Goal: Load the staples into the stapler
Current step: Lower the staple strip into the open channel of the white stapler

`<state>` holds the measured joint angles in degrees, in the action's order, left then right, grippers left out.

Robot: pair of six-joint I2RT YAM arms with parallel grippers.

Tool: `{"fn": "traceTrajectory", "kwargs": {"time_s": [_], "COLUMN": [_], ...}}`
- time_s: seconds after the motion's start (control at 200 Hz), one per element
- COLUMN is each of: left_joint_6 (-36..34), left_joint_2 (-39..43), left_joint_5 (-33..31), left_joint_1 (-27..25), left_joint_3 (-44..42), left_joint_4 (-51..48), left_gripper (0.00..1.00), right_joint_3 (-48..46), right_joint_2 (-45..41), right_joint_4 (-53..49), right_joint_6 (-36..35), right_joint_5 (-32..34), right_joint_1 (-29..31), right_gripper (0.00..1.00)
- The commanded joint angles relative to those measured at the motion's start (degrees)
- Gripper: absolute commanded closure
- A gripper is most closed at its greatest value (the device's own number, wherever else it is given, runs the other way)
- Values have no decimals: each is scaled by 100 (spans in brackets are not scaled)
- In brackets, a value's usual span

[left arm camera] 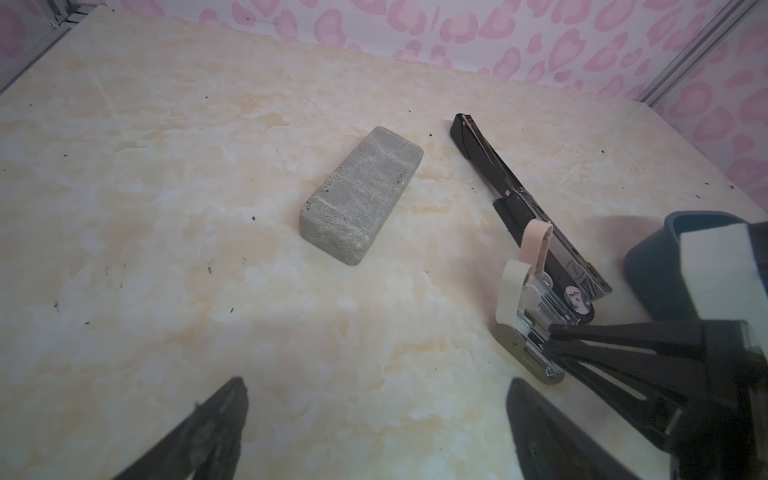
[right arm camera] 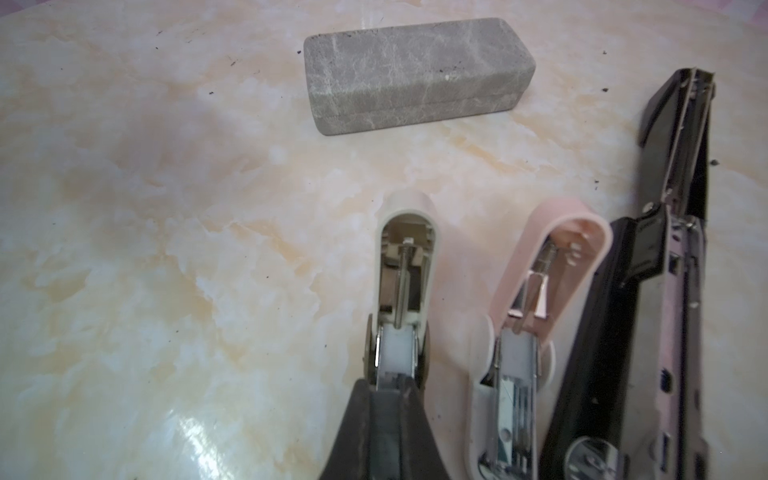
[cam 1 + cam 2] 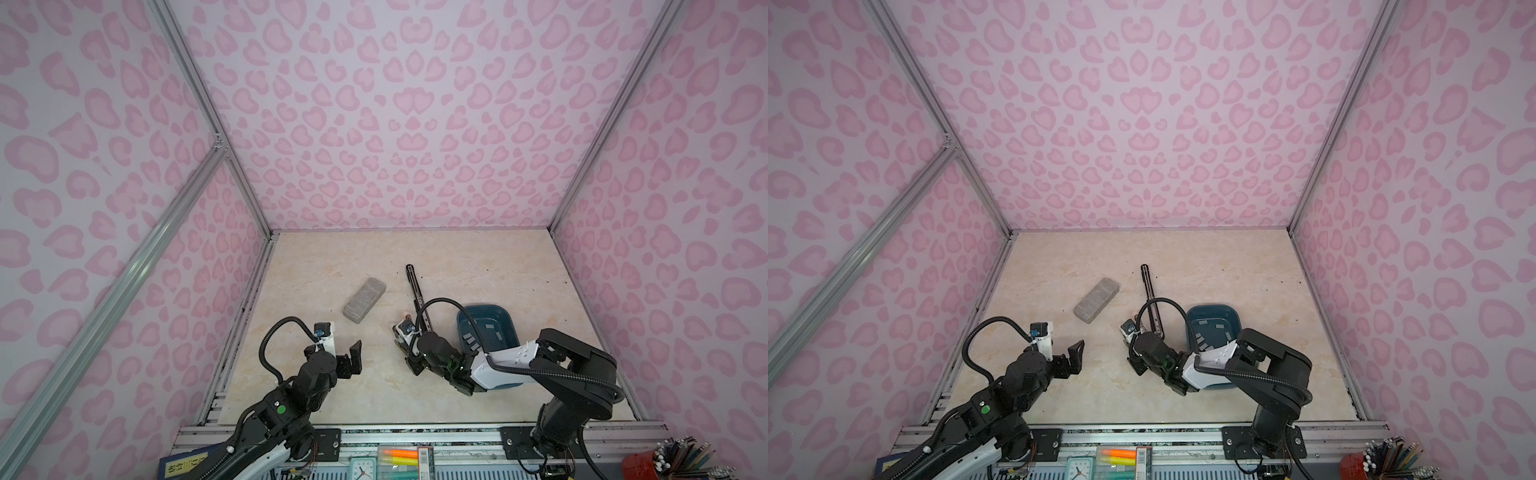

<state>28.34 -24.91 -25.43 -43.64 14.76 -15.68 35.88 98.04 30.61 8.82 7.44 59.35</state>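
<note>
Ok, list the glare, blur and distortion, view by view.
Right wrist view: white glare on the table, right fingers soft up close. Left wrist view: left fingers blurred, grey block sharp. Both top views: wide-angle lens makes the walls splay outward.

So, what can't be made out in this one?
- Right wrist view: the shut right gripper covers the tray of the small white stapler; any strip there is hidden.
- Both top views: the right arm hides part of the dark blue tub, so its silver-grey staple strips can't be counted.
</note>
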Motion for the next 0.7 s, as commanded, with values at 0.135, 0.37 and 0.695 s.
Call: {"fn": "traceTrajectory", "kwargs": {"time_s": [0.135,0.37,0.695], "left_joint_6": [-65,-56,-55], "left_joint_2": [-440,-660,-813], "left_joint_5": [-197,-299,-349], "left_joint_1": [-135,-215,-251], "left_joint_3": [156,226,265], "left_joint_4": [280,302,317], "left_gripper": [2,2,2], "right_joint_3": [42,64,108], "right_joint_2": [58,76,147], "right_joint_4": [137,115,86], "right_joint_6": [-38,-38,-36], "right_joint_5": [-5,-34,-108], "right_joint_1": [-29,-61,-90], "right_gripper": [100,100,100]}}
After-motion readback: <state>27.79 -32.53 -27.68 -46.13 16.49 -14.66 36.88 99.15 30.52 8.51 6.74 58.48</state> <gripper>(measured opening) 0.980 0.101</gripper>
